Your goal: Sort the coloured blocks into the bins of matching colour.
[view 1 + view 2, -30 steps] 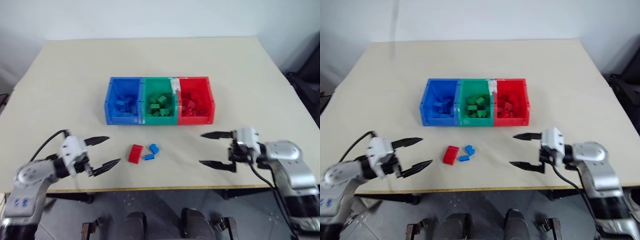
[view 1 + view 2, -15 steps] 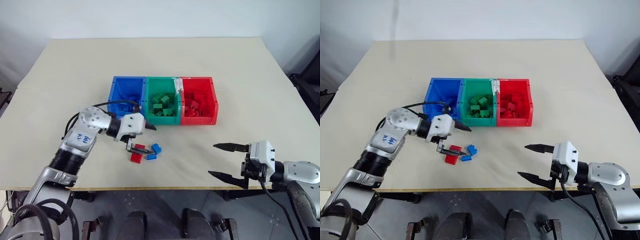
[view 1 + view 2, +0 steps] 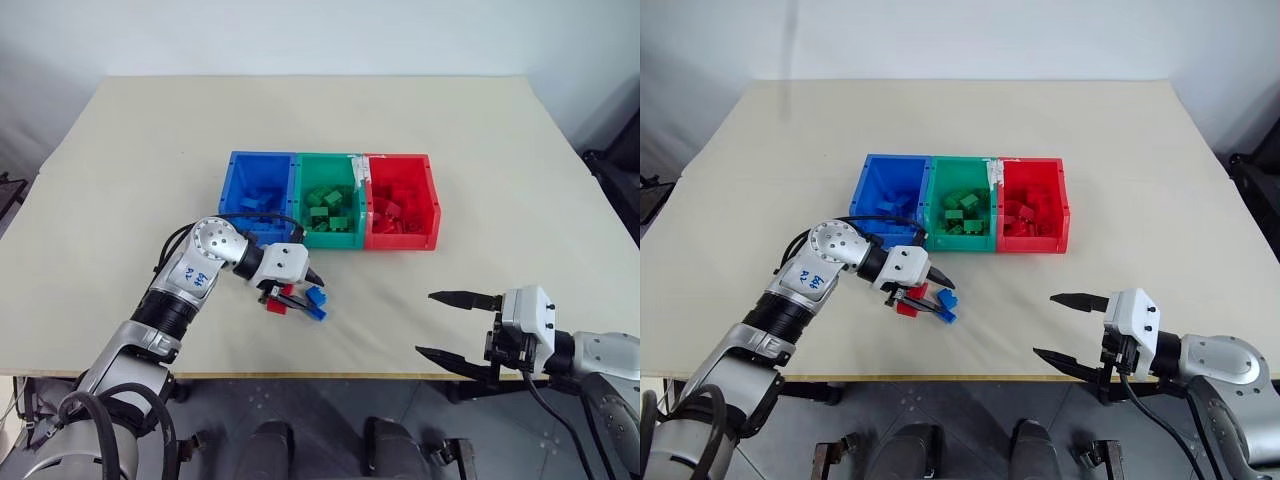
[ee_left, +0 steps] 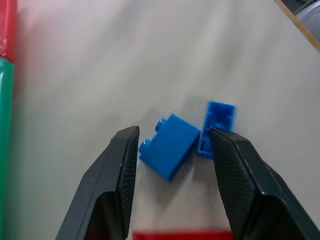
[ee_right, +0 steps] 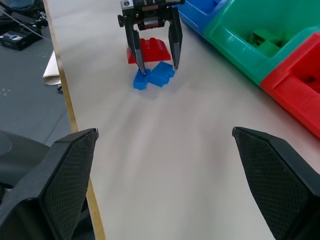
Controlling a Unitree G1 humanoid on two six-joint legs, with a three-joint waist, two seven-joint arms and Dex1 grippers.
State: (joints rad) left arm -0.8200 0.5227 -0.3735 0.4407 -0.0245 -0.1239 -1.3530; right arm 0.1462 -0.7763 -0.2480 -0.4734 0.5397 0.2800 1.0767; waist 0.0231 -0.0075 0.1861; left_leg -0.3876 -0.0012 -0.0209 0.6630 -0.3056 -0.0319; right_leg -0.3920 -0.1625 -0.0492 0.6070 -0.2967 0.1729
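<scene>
Three loose coloured blocks lie near the table's front, ahead of the bins: a red block [image 3: 277, 304], a larger blue block [image 4: 170, 146] and a small blue block [image 4: 218, 126]. My left gripper [image 3: 303, 291] points down at them, open but narrow. Its fingers [image 4: 122, 165] straddle the larger blue block, which rests on the table; the other finger touches the small blue one. The blue bin [image 3: 228, 190], green bin [image 3: 332, 240] and red bin [image 3: 402, 240] stand joined in a row, each holding several blocks of its colour. My right gripper [image 3: 455, 325] hangs wide open at the front right, holding nothing.
The beige table [image 3: 480, 150] has wide bare areas behind and on both sides of the bins. Its front edge [image 3: 350, 376] runs just below the loose blocks and under my right gripper. A black cable loops over my left forearm, close to the blue bin.
My left arm swung in from the front left to the loose blocks, and its jaws narrowed around the larger blue block. The right gripper drew back a little toward the table edge.
</scene>
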